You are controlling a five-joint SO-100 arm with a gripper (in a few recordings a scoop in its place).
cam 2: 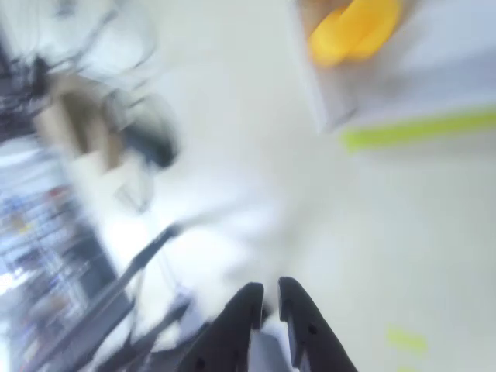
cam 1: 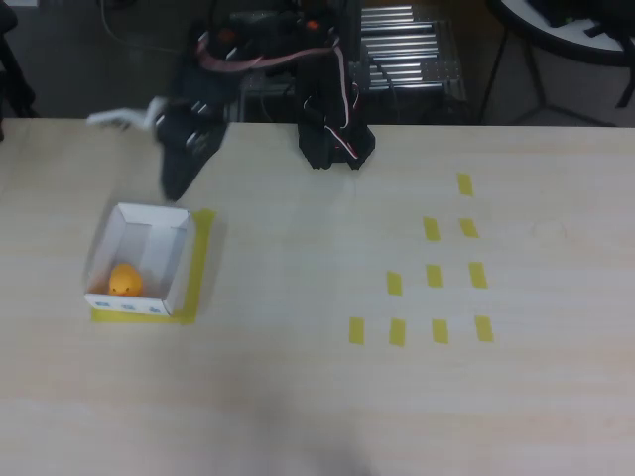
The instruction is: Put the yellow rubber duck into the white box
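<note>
We see the yellow rubber duck (cam 1: 124, 281) sitting inside the white box (cam 1: 175, 260), gripper (cam 2: 269, 298) empty, fingers nearly closed

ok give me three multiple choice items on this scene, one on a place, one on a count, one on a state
1. Where is the small rounded yellow rubber duck?
A. on the bare table
B. inside the shallow white cardboard box
C. between the hand's fingers

2. How many small flat yellow tape rectangles lie on the right half of the light wooden table in the overhead view?
A. four
B. six
C. ten

3. How does the black hand stand in the wrist view?
A. shut on the duck
C. spread wide
B. fingers close together, nothing between them

Key: 1 B, the duck sits within the box walls. 2 C, ten strips count out. 3 B, only a thin gap shows and it is bare.
</note>
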